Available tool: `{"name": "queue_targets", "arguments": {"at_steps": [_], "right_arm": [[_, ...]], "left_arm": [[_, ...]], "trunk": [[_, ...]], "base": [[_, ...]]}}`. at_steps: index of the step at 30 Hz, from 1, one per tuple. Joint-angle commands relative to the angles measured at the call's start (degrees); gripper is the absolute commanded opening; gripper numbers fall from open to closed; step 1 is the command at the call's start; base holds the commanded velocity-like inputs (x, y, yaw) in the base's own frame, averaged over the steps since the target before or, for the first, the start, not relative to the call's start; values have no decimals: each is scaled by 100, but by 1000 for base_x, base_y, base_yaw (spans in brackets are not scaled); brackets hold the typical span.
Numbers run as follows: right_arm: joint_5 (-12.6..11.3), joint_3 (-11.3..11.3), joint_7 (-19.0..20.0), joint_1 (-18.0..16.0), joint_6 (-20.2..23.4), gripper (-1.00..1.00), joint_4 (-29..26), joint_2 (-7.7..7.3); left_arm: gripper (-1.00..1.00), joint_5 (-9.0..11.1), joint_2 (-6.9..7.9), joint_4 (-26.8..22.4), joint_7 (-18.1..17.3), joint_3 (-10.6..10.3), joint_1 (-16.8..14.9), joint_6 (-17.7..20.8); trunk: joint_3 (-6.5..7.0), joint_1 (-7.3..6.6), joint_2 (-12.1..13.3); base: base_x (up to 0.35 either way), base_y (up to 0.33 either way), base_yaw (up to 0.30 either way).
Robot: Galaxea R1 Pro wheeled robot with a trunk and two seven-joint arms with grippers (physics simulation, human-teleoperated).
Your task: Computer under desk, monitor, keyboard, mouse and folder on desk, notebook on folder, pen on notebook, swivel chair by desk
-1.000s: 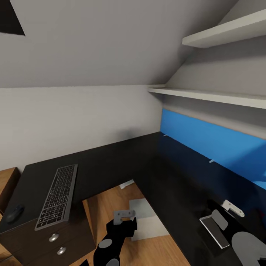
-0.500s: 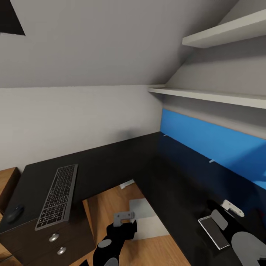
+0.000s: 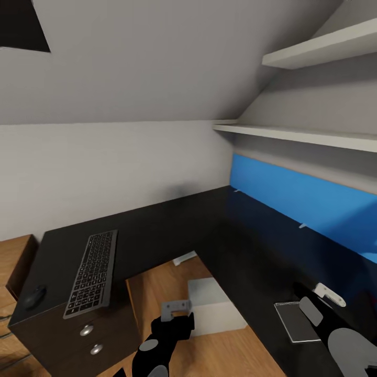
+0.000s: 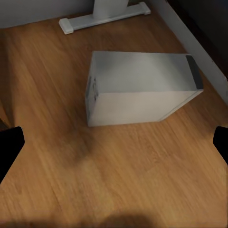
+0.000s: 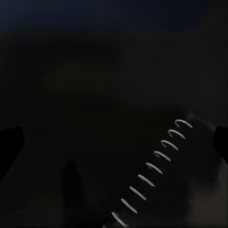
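- Nearest the head camera, the left gripper (image 3: 177,310) hangs over the wood floor (image 3: 157,285) in the crook of the L-shaped desk (image 3: 173,230); the left wrist view shows its dark fingertips (image 4: 9,148) at opposite edges of the frame, set wide apart with nothing between them.
- At the desk's near right edge, the right gripper (image 3: 319,296) hovers just above the glossy black top beside a pale, glassy rectangular sheet (image 3: 296,320) lying flat; in its wrist view the fingertips (image 5: 9,142) sit far apart at the frame's edges, holding nothing, and a row of white spiral binding loops (image 5: 152,168) shows on the dark surface below.
- On the floor just past the left gripper, the computer (image 3: 213,305) lies partly tucked under the desk's right wing; the left wrist view shows the pale grey tower (image 4: 142,85) standing upright, with a white stand foot (image 4: 102,16) beyond it.
- On the desk's left wing, above drawers with round silver knobs (image 3: 87,330), the keyboard (image 3: 93,272) lies lengthwise, and a dark mouse (image 3: 35,296) rests near it toward the outer left edge.
- Along the right wing's far edge, the blue back panel (image 3: 309,201) stands below two pale wall shelves (image 3: 303,136).
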Motion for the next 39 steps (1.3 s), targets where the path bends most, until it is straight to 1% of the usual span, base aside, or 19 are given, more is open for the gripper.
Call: {"name": "queue_targets", "arguments": {"at_steps": [1,7,16,21,34,39], "right_arm": [[-161,-17,2,0,-32,100,257,4],[-161,-17,-1,0,-32,100,259,4],[-161,-17,-2,0,-32,100,263,4],[-161,-17,-2,0,-32,100,260,4],[-161,-17,-2,0,-32,100,260,4],[-161,-15,-2,0,-32,100,260,9]], "left_arm": [[100,23,4,-8,39,-13,-9,17],[100,21,6,-8,44,-17,-9,13],[100,21,4,-8,45,-17,-9,18],[100,26,3,-8,45,-21,-9,19],[100,29,-9,-8,44,-22,-9,19],[100,21,-6,-8,45,-22,-9,19]], "trunk": [[-7,1,-4],[-7,1,-4],[-7,1,-4],[-7,1,-4],[-7,1,-4],[-7,1,-4]], "base": [[-37,198,0],[-26,122,0],[-106,120,0],[-238,125,0],[-310,9,0],[-163,0,0]]}}
